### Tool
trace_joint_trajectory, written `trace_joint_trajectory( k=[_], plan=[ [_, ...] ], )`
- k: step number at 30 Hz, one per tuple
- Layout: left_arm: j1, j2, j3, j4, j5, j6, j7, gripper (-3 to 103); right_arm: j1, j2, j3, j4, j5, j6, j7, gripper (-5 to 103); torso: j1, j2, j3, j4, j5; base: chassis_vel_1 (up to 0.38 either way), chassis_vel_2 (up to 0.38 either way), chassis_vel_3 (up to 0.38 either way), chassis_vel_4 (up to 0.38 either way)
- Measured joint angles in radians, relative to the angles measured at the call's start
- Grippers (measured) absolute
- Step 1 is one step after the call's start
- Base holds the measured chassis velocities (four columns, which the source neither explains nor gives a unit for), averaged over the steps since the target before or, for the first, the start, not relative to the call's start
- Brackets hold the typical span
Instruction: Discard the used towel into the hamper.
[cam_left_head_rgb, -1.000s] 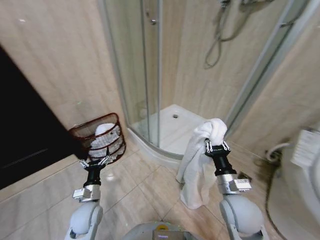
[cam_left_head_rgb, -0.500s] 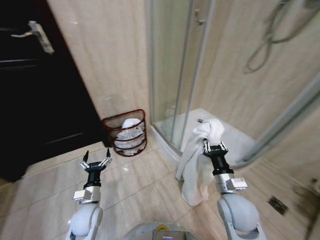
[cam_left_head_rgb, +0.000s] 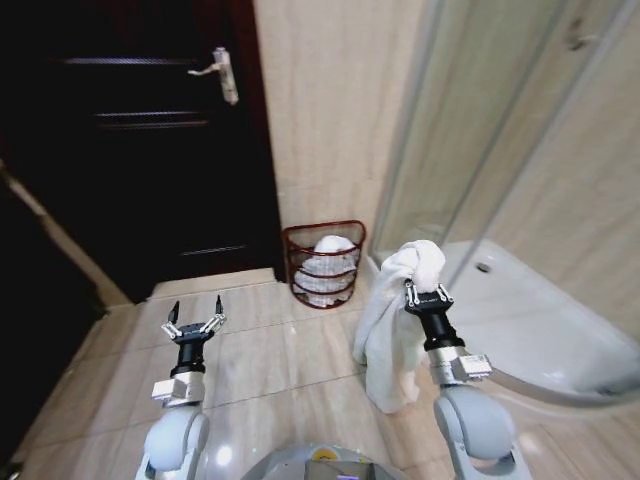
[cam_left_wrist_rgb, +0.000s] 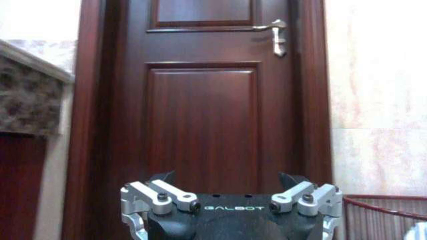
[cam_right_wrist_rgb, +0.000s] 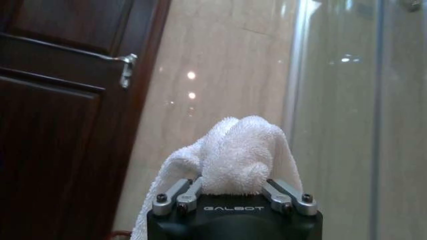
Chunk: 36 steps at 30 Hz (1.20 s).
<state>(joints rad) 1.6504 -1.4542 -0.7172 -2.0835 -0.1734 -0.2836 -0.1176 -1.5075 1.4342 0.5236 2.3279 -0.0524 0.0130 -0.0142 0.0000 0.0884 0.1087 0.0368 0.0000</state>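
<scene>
We stand in a tiled bathroom, facing a corner. At far left a dark wooden door (cam_left_head_rgb: 150, 150) is shut, its metal handle (cam_left_head_rgb: 222, 72) high on its right side.

Low in the head view, our left gripper (cam_left_head_rgb: 193, 325) points forward over the floor (cam_left_head_rgb: 270, 360) with its fingers spread wide and nothing between them. It looks parked, held clear of the work. In its wrist view it (cam_left_wrist_rgb: 230, 197) faces the door straight on.

Ahead and slightly right of centre, the hamper (cam_left_head_rgb: 323, 262) sits on the floor with its flat back against the beige wall (cam_left_head_rgb: 320, 120), between the door and the shower. It is a dark red wire basket, and white cloth already lies inside it.

To the right, our right gripper (cam_left_head_rgb: 428, 297) is raised and closed on the towel (cam_left_head_rgb: 395, 320). Its fingers pinch a bunched white fold at the top, and the rest hangs down in a long drape on the gripper's left side, its lower end near the floor. We judge that the high grip is meant to keep the cloth from dragging. The wrist view shows the towel's knob (cam_right_wrist_rgb: 237, 160) bulging above the clamped fingers.

The hamper lies ahead of the right gripper and a little to its left, lower, and apart from the towel. We judge the towel must travel forward and left to come over the basket's open top.

At far right are the shower's glass panel (cam_left_head_rgb: 500, 120) and white tray (cam_left_head_rgb: 540, 320).
</scene>
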Motion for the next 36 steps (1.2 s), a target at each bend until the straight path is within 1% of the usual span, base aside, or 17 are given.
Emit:
trace_joint_trajectory(
  k=[2,4,9,15,22,30,33,35,36],
  plan=[
    [-0.002,0.001,0.000,0.001,0.000,-0.006,0.000,100,0.004,0.000,0.000,-0.005,0.001,0.000,0.001,20,0.000,0.000,0.000,0.0000,0.0000,0.048,0.107,-0.018,-0.005],
    [-0.005,0.002,0.000,0.006,0.001,-0.022,0.000,100,0.007,0.001,0.000,-0.012,0.007,-0.002,0.005,20,0.000,0.000,0.000,-0.0007,-0.0001,-0.004,0.020,-0.007,-0.030],
    [-0.010,0.003,0.002,0.016,-0.001,-0.046,-0.002,100,0.010,0.002,0.000,-0.022,0.038,-0.011,-0.005,20,0.000,0.000,0.000,-0.0005,0.0000,0.000,0.000,0.000,0.000],
    [-0.013,0.004,0.002,0.020,-0.001,-0.046,-0.002,100,0.019,0.007,-0.001,-0.036,0.053,-0.009,-0.009,20,0.000,0.000,0.000,-0.0003,0.0001,0.000,0.000,0.000,0.000],
    [-0.011,-0.001,0.004,0.022,0.004,-0.043,0.000,100,0.013,0.004,0.004,-0.039,0.060,-0.009,-0.035,20,0.000,0.000,0.000,-0.0003,0.0000,-0.033,0.044,0.041,-0.036],
    [-0.008,-0.015,0.004,0.017,0.012,-0.042,0.000,100,0.015,0.003,0.001,-0.055,0.062,0.001,-0.031,20,0.000,0.000,0.000,-0.0003,0.0001,-0.119,0.117,0.121,-0.114],
    [-0.007,-0.024,0.006,0.014,0.019,-0.041,0.001,100,0.019,-0.001,-0.002,-0.056,0.077,0.000,-0.023,20,0.000,0.000,0.000,-0.0003,0.0000,-0.050,0.063,0.082,-0.063],
    [-0.006,-0.035,0.008,0.011,0.025,-0.041,0.002,100,0.030,-0.012,-0.008,-0.055,0.114,-0.008,-0.007,20,0.000,0.000,0.000,-0.0005,0.0001,-0.042,0.031,0.026,-0.055],
    [-0.006,-0.035,0.008,0.011,0.025,-0.041,0.002,100,0.030,-0.012,-0.008,-0.055,0.114,-0.008,-0.007,20,0.000,0.000,0.000,-0.0005,0.0001,-0.033,0.031,0.014,-0.058]
  ],
)
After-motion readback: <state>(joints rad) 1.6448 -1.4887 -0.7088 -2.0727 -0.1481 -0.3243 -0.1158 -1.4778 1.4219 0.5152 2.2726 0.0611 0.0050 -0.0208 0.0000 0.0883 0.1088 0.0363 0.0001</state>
